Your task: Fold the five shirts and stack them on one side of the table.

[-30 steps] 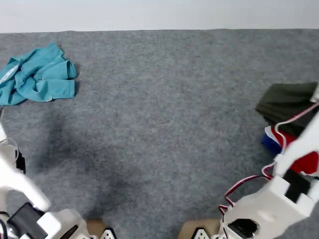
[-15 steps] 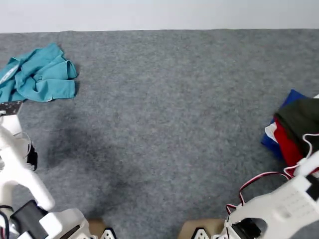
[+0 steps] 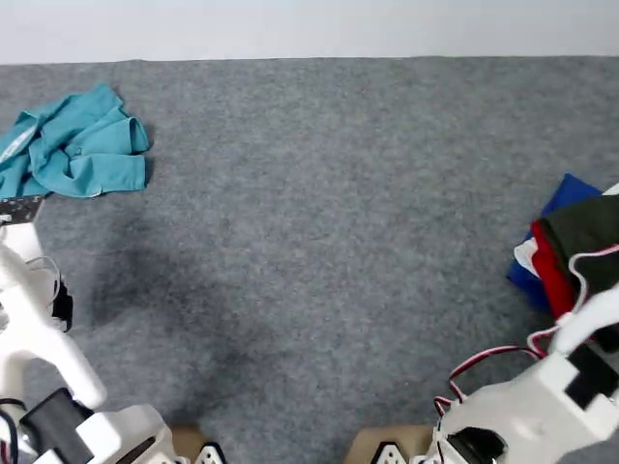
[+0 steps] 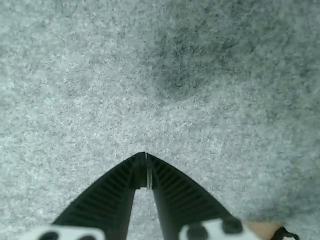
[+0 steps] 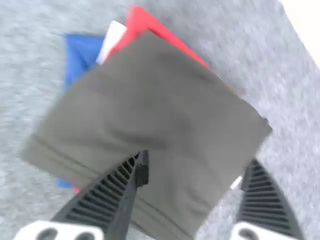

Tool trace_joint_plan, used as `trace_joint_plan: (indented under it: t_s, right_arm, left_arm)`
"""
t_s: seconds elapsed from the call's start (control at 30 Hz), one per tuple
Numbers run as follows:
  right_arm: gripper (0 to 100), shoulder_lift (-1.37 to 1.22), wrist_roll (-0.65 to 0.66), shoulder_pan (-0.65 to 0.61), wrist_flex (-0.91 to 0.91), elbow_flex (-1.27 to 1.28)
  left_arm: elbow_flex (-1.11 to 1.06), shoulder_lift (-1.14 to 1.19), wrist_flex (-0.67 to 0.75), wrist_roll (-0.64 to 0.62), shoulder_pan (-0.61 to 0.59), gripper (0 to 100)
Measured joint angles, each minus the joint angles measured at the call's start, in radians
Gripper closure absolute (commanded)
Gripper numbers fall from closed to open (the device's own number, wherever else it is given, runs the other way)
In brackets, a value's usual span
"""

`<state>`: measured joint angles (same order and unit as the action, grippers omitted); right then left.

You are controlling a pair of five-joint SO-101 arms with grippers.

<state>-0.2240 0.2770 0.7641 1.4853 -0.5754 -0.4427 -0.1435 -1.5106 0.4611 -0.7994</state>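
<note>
Grey felt covers your bench [image 3: 329, 213] from edge to edge, and a pale wall [image 3: 309, 27] runs along its far side. At the far left corner lies the teal shirt [image 3: 73, 143], crumpled and unfolded, well apart from everything else.

On the opposite side, at the right edge of the bench, you have a stack of folded shirts. The blue shirt [image 3: 571, 188] is at the bottom, the white shirt [image 3: 525, 259] and the red shirt [image 3: 551, 280] show as strips above it, and the dark olive shirt [image 3: 588, 232] is on top. Your right wrist view looks down on that same stack, where the dark olive shirt lies flat and covers most of it.

Your right end effector [image 5: 197, 165] hangs over one edge of the dark olive shirt with its jaws spread wide, gripping nothing. You cannot tell whether the tips touch the cloth. The right arm [image 3: 542, 396] sits at the near right corner, with red and white wires [image 3: 493, 356] looping off it.

Your left end effector [image 4: 146, 162] is over bare felt, its jaws pressed together tip to tip and holding nothing. The left arm [image 3: 34, 329] stands at the near left corner, on the near side of the teal shirt and apart from it.
</note>
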Motion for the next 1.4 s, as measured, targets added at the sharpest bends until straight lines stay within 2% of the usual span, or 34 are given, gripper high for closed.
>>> trace_joint_plan:
  t_s: [0.1, 0.13, 0.2, 0.53, 0.73, 0.9, 1.2, 1.4]
  right_arm:
    - [98.3, 0.003, 0.0, -0.051, 0.002, 0.02]
    - [99.5, 0.002, 0.0, -0.066, 0.002, 0.031]
    - [97.2, -0.025, 0.0, -0.087, 0.002, 0.04]
    - [98.8, -0.298, 0.0, -0.094, -0.006, 0.146]
    - [98.8, -0.267, 0.002, -0.101, 0.02, 0.146]
    - [98.7, -0.114, 0.006, -0.103, 0.029, 0.155]
    - [98.7, -0.005, 0.009, 0.078, -0.06, 0.193]
    - [98.7, -0.133, 0.009, 0.181, -0.104, 0.249]
  left_arm:
    - [0.006, 0.0, -0.003, 0.0, 0.0, 100]
    - [0.014, 0.0, -0.003, 0.0, 0.0, 100]
    - [0.031, 0.0, -0.003, 0.0, 0.0, 100]
    - [0.044, 0.0, -0.005, 0.0, 0.0, 100]
    - [0.044, 0.0, -0.005, 0.0, 0.0, 100]
    - [0.044, 0.0, -0.005, 0.0, 0.0, 100]
    - [0.044, 0.0, -0.005, 0.0, 0.0, 100]
    - [0.044, 0.0, -0.02, 0.0, 0.0, 100]
